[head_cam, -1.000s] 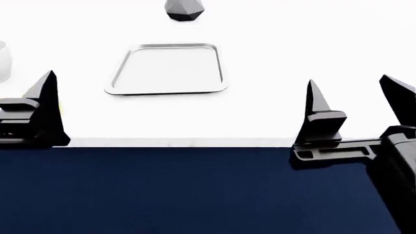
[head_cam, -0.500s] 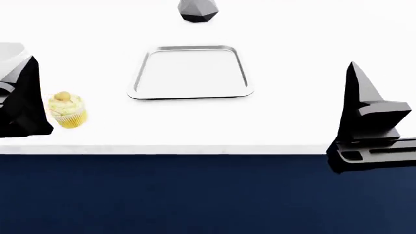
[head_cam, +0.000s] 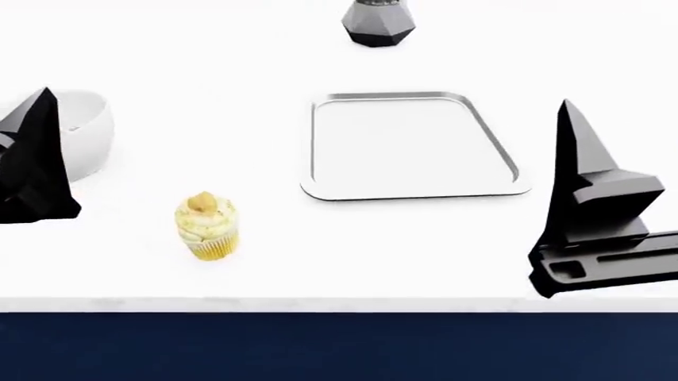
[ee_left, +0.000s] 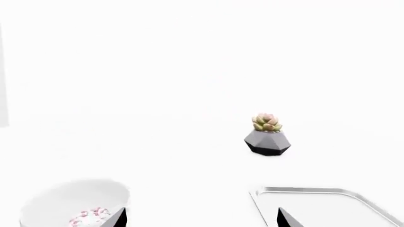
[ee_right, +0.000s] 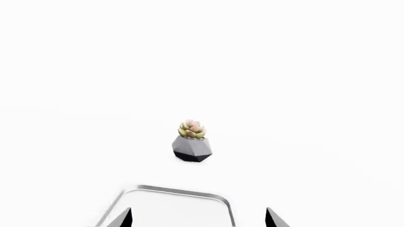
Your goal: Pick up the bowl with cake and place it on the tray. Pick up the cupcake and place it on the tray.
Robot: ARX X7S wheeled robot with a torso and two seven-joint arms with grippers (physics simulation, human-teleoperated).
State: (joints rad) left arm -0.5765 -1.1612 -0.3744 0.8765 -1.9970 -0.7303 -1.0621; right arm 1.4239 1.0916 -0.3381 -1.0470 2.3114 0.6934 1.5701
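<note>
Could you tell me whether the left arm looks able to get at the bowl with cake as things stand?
Probably yes. The left end effector is open and empty, the bowl with cake sits just beside one fingertip, and nothing stands between them; the cupcake sits apart, nearer the table edge.

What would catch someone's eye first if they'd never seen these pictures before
Probably the cupcake, the one spot of yellow on the white table, standing near its front edge. Next, the empty silvery tray at the centre, with the grey faceted plant pot and its succulent beyond. At the left, the bowl with cake sits partly behind the left gripper.
</note>
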